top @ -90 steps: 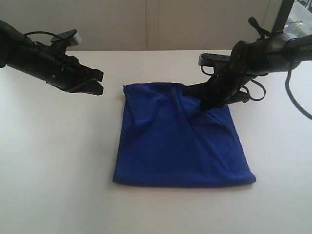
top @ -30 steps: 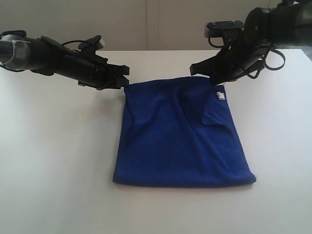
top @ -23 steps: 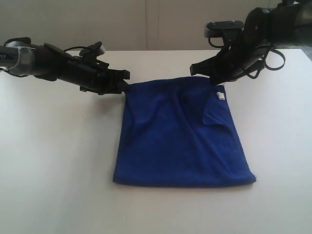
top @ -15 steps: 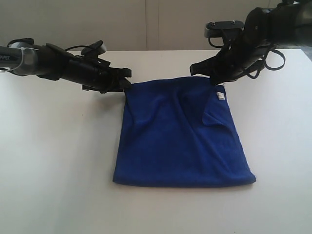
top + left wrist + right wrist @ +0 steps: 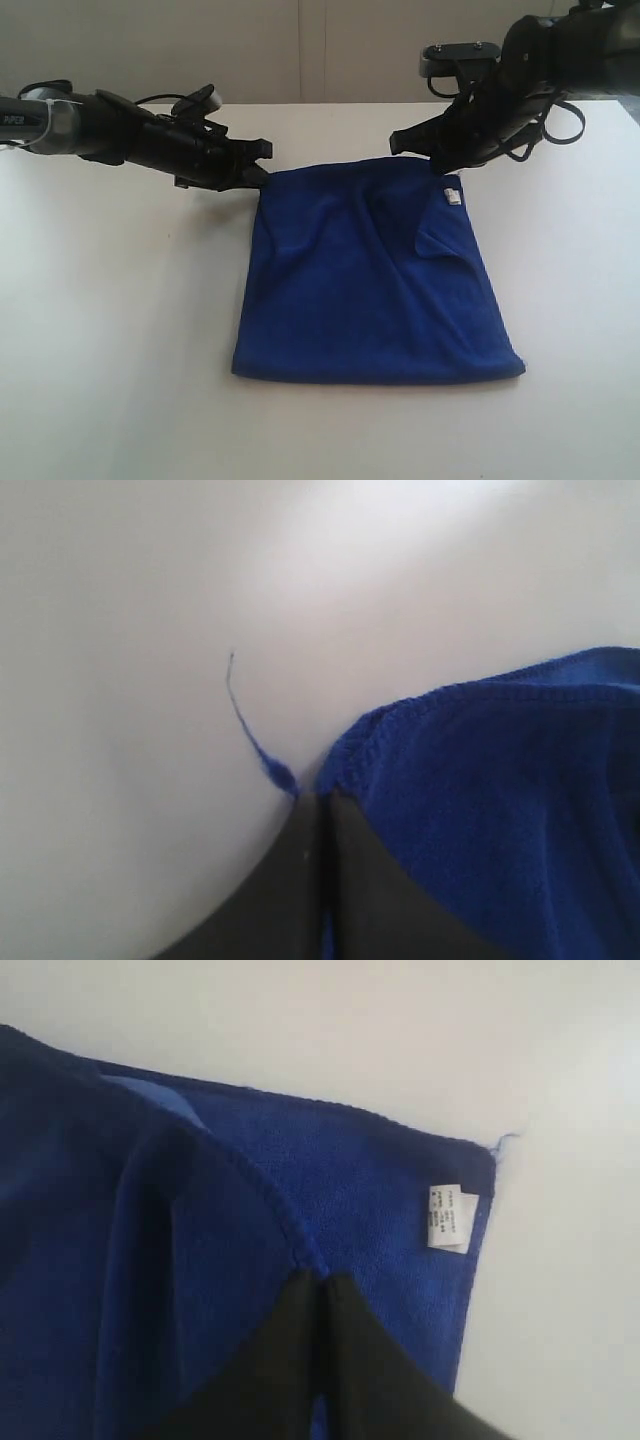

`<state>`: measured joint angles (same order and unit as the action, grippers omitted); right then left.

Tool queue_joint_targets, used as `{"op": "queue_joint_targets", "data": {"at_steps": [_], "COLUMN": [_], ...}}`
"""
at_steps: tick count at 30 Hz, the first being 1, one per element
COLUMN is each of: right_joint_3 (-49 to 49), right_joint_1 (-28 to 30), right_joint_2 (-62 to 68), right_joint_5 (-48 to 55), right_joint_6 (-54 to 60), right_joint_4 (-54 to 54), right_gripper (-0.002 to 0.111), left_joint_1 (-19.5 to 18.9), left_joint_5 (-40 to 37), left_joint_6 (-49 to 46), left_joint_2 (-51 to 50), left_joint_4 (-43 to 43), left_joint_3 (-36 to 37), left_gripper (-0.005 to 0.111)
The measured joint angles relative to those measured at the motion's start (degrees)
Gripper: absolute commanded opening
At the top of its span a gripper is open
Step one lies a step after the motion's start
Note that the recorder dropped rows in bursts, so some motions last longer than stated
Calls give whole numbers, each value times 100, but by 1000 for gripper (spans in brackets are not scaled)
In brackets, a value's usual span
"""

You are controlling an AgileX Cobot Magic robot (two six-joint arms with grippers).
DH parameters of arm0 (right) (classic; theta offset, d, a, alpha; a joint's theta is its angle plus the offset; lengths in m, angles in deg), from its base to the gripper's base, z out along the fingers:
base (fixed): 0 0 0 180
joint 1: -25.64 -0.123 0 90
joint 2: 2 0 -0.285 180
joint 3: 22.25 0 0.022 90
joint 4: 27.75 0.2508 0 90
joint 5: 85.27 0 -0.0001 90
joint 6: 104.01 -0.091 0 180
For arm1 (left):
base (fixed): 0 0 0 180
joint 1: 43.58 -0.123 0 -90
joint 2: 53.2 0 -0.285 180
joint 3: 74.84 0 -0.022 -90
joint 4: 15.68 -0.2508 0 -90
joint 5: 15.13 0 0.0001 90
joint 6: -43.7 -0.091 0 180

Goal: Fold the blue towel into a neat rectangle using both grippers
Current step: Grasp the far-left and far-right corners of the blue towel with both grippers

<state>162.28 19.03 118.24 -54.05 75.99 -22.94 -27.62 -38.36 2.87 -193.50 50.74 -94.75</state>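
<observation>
**Left pincer on the towel's corner, right pincer closed above the far hem**

The blue towel [image 5: 370,280], its far part lifted by my right gripper, lies on the white table [image 5: 120,330], about midway between the table's left and right edges. It is a doubled, roughly square shape. Its far hem runs parallel to the table's far edge and lies near it.

My left gripper [image 5: 262,176] reaches in low from the table's left side and meets the towel at its far-left corner. In the left wrist view its fingers [image 5: 300,880] are pressed together. The stitched corner of the cloth bunches right at their tips and a sliver of blue shows between them, so I read it as pinching that corner. A loose blue thread [image 5: 245,720] trails from there onto the bare table.

My right gripper [image 5: 398,141] comes from the table's far-right corner and sits over the towel's far hem. Its fingers [image 5: 290,1360] are closed against each other, narrow. A raised fold of cloth [image 5: 250,1180] runs up to their tips, and they hold it up. The white tag [image 5: 452,196] sits at the towel's far-right corner, just beside that gripper, and a small flap [image 5: 430,235] lies turned over below it.
</observation>
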Motion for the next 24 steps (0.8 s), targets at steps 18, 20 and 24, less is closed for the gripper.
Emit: {"op": "queue_joint_targets", "data": {"at_steps": [18,20,24], "right_joint_3": [0,-10,-184], "right_joint_1": [0,0,0], "right_joint_2": [-819,-1027,-1575], "right_joint_5": [1009,1161,1395], "right_joint_6": [1895,1989,2066], "right_joint_4": [-63,-74,-74], "right_gripper": [0,0,0], "left_joint_1": [0,0,0], "left_joint_5": [-2065,-2389,-2764], "left_joint_6": [-202,-164,-74], "left_joint_2": [1251,1417,1839], "left_joint_4": [-1882,-2092,-2200], "left_joint_3": [0,0,82], "left_gripper": [0,0,0]}}
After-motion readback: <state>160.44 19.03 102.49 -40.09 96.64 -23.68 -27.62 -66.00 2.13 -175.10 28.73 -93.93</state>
